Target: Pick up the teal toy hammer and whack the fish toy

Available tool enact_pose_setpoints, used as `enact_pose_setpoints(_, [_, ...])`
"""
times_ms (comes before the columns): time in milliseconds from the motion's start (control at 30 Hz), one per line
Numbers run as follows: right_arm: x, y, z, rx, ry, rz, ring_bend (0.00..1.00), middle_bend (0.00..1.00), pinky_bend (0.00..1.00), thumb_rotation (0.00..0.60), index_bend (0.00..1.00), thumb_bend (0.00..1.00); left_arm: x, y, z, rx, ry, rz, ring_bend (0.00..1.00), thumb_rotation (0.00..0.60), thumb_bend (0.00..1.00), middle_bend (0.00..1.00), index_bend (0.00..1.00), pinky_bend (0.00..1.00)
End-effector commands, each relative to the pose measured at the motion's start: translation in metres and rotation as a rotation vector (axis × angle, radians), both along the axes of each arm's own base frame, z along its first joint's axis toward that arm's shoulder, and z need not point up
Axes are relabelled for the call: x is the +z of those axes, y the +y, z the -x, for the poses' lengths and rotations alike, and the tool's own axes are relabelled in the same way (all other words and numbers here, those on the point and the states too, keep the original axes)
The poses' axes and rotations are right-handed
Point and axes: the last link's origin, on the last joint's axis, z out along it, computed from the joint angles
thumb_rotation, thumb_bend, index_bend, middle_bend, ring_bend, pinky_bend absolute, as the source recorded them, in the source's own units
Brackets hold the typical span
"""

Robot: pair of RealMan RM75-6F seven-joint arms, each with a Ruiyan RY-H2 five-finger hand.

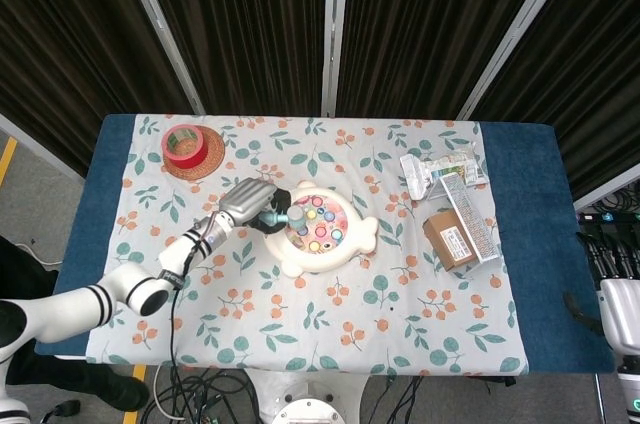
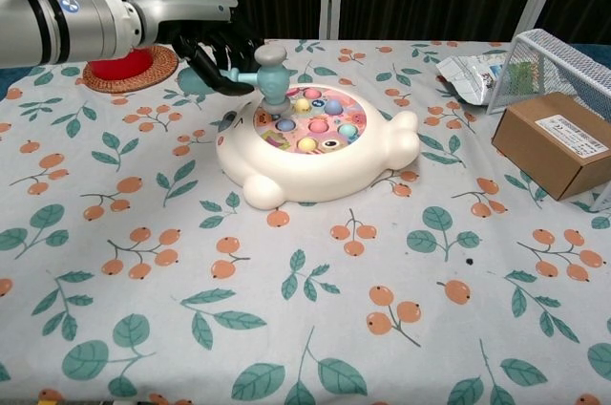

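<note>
The teal toy hammer (image 2: 256, 75) is gripped by the left robot hand (image 2: 212, 50), its head set on the fish toy (image 2: 315, 142), whose tray is filled with coloured pegs (image 2: 310, 121).

Fish toy (image 2: 315, 152) glossy smooth plastic; tablecloth (image 2: 286, 329) matt printed cloth.

Cloth-covered table (image 1: 300, 334) with fish toy (image 1: 320, 231), cardboard box (image 1: 449, 240), red tape roll (image 1: 183, 144).

Left arm extended across the table from the left, left hand (image 2: 212, 53) with dark fingers (image 2: 221, 42) curled around the hammer (image 2: 270, 68) handle; right hand (image 1: 612, 269) at lower right edge, state indiscernible.
</note>
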Motion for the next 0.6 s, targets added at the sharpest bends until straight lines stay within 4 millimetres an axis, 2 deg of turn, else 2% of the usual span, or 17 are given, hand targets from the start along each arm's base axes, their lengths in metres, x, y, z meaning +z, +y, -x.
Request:
enact_pose_setpoints(33, [0.000, 0.001, 0.000, -0.003, 0.000, 0.000, 0.00, 0.13, 0.00, 0.600, 0.04, 0.21, -0.006, 0.000, -0.002, -0.002, 0.006, 0.004, 0.45, 0.600, 0.51, 0.60, 0.66, 0.45])
enact_pose_setpoints(467, [0.000, 0.000, 0.001, -0.009, -0.001, -0.003, 0.00, 0.13, 0.00, 0.600, 0.04, 0.21, -0.021, -0.003, -0.004, -0.033, 0.058, 0.013, 0.45, 0.600, 0.51, 0.60, 0.67, 0.45])
enact_pose_setpoints(600, [0.001, 0.001, 0.001, -0.007, -0.001, 0.003, 0.00, 0.13, 0.00, 0.600, 0.04, 0.21, -0.017, -0.004, -0.006, -0.038, 0.048, -0.003, 0.45, 0.600, 0.51, 0.60, 0.67, 0.45])
